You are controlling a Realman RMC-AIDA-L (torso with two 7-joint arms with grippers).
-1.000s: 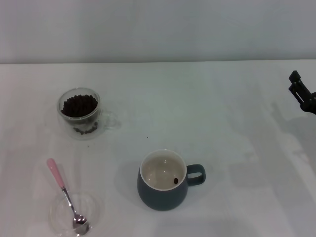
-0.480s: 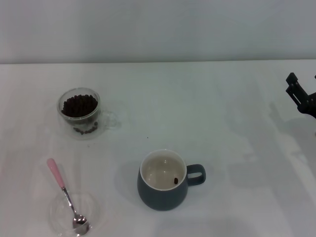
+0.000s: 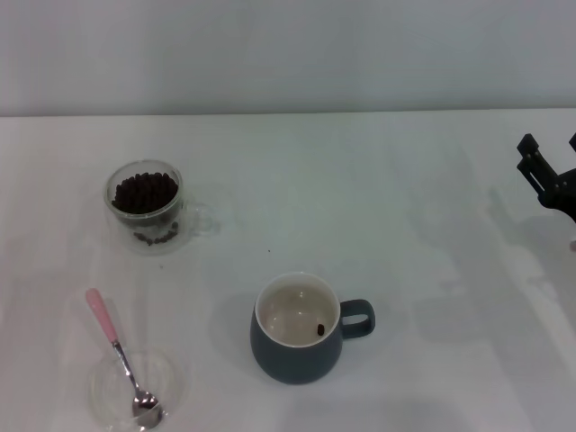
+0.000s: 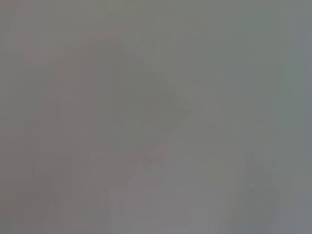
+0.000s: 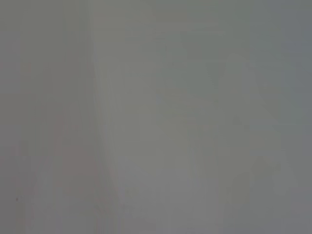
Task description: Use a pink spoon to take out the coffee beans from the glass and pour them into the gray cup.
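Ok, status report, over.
Right gripper open at table's right edge, left unseen. Pink spoon untouched, bowl in dish. Path clear.

Table (image 3: 378, 198) is looking smooth, matt white. Glass (image 3: 144, 205) at approx 10 o'clock is showing clear glossy dbl walls; coffee beans (image 3: 144, 191) inside are looking dark, slightly shiny. Gray cup (image 3: 297, 346) near centre is showing glazed ceramic w/ soft sheen, cream inside. Pink spoon (image 3: 115, 346) at 8 o'clock is showing polished metal bowl, satin pink handle, lying in clear glossy dish (image 3: 103, 391). Right gripper (image 3: 549, 175) at 3 o'clock is looking matt black.
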